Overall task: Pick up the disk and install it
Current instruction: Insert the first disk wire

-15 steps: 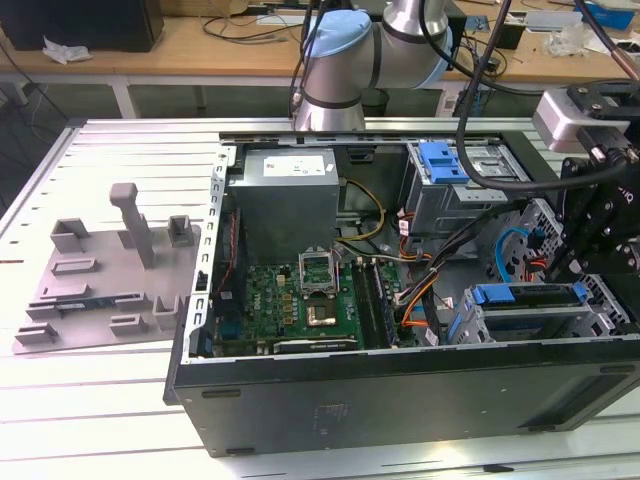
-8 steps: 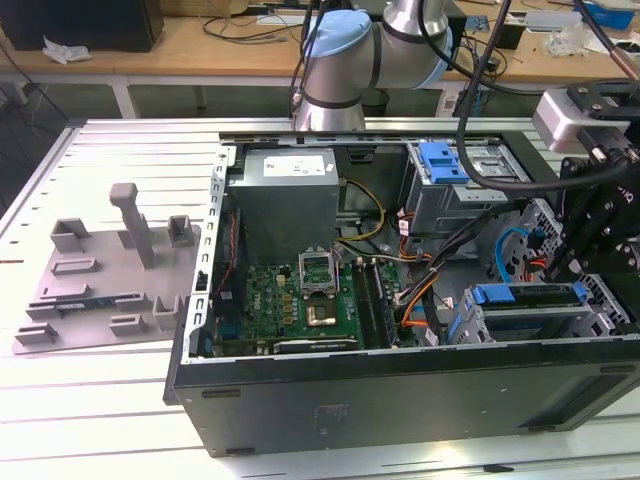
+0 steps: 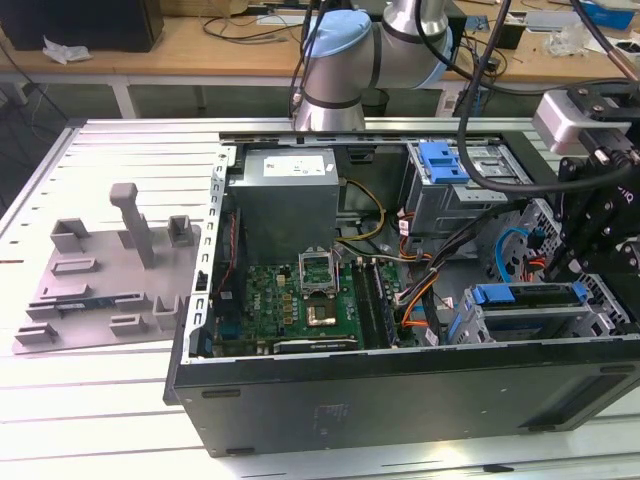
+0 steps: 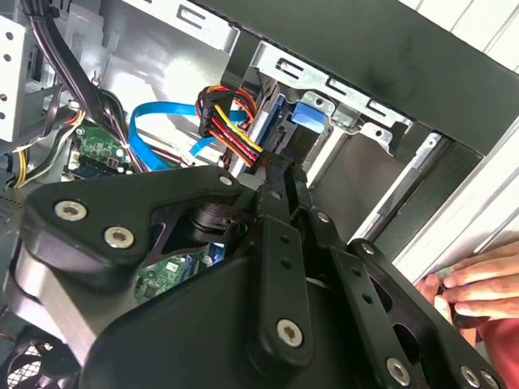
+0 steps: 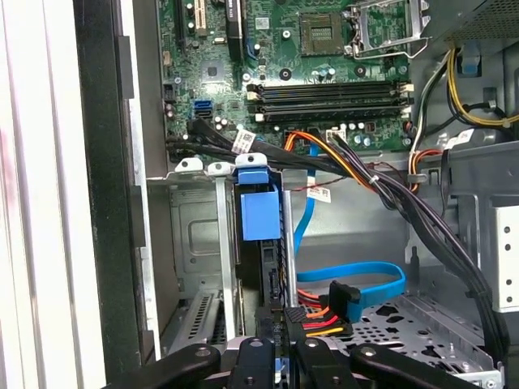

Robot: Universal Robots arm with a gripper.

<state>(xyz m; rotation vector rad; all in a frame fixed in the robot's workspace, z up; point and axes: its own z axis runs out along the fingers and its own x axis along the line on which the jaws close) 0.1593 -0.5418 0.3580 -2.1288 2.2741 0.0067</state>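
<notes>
The fingers of the gripper are clamped on the disk. It stands on edge in the computer's drive cage.

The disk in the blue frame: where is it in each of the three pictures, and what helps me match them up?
Exterior view: the disk sits in the metal bay inside the case, toward the exterior view's right.
First wrist view: the disk stands edge-on in a metal slot next to the motherboard.
Second wrist view: the disk is edge-on beside the red-and-yellow wires.
Shared landmark: the flat blue cable looping nearby.
</notes>
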